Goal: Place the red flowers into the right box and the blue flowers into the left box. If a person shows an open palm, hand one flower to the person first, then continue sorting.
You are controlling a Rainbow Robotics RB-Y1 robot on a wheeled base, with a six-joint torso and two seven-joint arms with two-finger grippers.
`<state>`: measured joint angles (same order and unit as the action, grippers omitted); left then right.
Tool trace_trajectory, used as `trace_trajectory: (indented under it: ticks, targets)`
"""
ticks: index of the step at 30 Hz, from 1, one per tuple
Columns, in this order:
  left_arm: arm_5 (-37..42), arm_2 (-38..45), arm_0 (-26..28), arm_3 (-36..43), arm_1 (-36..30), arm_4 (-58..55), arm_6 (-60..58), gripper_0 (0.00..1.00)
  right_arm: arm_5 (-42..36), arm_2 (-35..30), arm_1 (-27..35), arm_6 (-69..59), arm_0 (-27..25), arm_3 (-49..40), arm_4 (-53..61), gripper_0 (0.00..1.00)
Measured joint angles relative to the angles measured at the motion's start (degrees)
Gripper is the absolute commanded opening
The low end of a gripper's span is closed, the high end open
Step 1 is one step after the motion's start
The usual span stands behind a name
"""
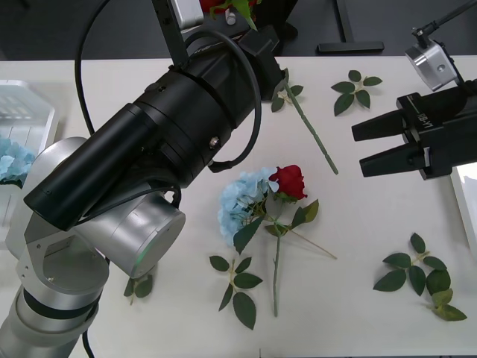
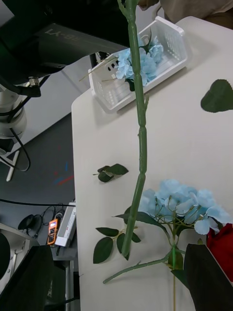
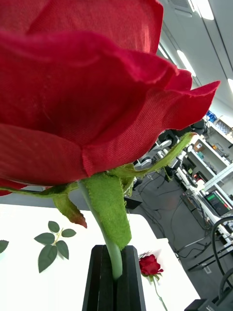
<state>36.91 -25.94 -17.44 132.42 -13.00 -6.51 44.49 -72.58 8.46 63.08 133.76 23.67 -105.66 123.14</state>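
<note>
White tabletop [image 1: 358, 298], strewn with loose dark-green leaf sprigs [image 1: 416, 270]. Left gripper [image 3: 115, 279]: black fingers pressed together on the green stem of a deep-red artificial rose [image 3: 82, 87], just under the head; the bloom fills most of the left wrist view. In the front view the left arm [image 1: 149, 164], a bulky black and silver cylinder, crosses the frame and hides the table's left middle, the gripper showing at its upper end; only a scrap of red shows at the top edge behind it. The held stem runs past the right wrist camera as a long green stalk [image 2: 138, 126]. Right gripper [image 1: 391, 145]: black fingers parted, nothing between them, hanging over the table's right side. At table centre a second red rose [image 1: 288, 181] lies touching a pale sky-blue fluffy flower cluster [image 1: 242, 205], stems crossed. White slotted plastic tray [image 2: 172, 34] at the far left holds more blue flowers [image 2: 141, 60]; cut off at the front view's edge. White raised rim of another box [image 1: 463, 201] at the right edge, contents unseen.
</note>
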Motion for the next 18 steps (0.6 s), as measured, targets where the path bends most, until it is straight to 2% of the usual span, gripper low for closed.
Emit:
trace_trajectory:
  ticks: [2,9,11,14,18]
  targets:
    - [0.0,0.0,-0.01,0.0,0.0,0.21,-0.07,0.0,0.08,0.0,-0.87,-1.58,0.0,-0.68,-1.51,0.73]
    - [0.0,0.0,-0.05,0.0,0.0,0.78,-0.08,0.0,0.52,0.05,-4.59,-4.95,0.0,-0.82,-3.27,0.45]
    - [0.0,0.0,-0.06,0.0,0.0,0.8,-0.08,0.0,0.52,0.18,-5.41,-5.0,0.0,-0.82,-4.43,0.33]
    - [0.0,0.0,-0.09,0.0,0.0,0.8,-0.08,0.0,0.52,0.25,-6.5,-5.32,0.0,-0.82,-5.25,0.02]
    - [0.0,0.0,-0.11,0.0,0.0,0.81,-0.08,0.0,0.52,0.25,-7.15,-7.2,0.0,-0.82,-6.15,0.0]
